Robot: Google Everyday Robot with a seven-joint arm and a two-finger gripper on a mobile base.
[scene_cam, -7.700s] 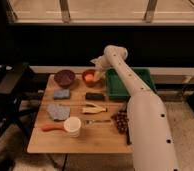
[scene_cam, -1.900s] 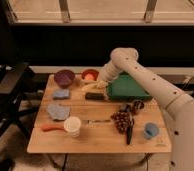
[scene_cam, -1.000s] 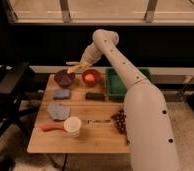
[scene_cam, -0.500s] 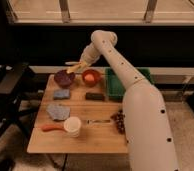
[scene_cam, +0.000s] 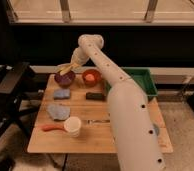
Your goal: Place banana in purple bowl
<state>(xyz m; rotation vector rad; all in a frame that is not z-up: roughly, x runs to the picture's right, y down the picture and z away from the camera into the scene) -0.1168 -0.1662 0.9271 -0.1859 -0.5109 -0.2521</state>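
Gripper (scene_cam: 71, 66) holds banana (scene_cam: 65, 69) above purple bowl (scene_cam: 64, 79)

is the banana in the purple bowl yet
Not yet: the banana hangs at the tool, just above the purple bowl.

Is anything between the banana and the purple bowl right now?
Nothing visible. The tool holds the banana just above the purple bowl, with only open air between them. The orange bowl sits off to the side.

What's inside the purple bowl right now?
The purple bowl looks empty where visible. The banana hangs over its rim in the gripper, hiding part of the inside.
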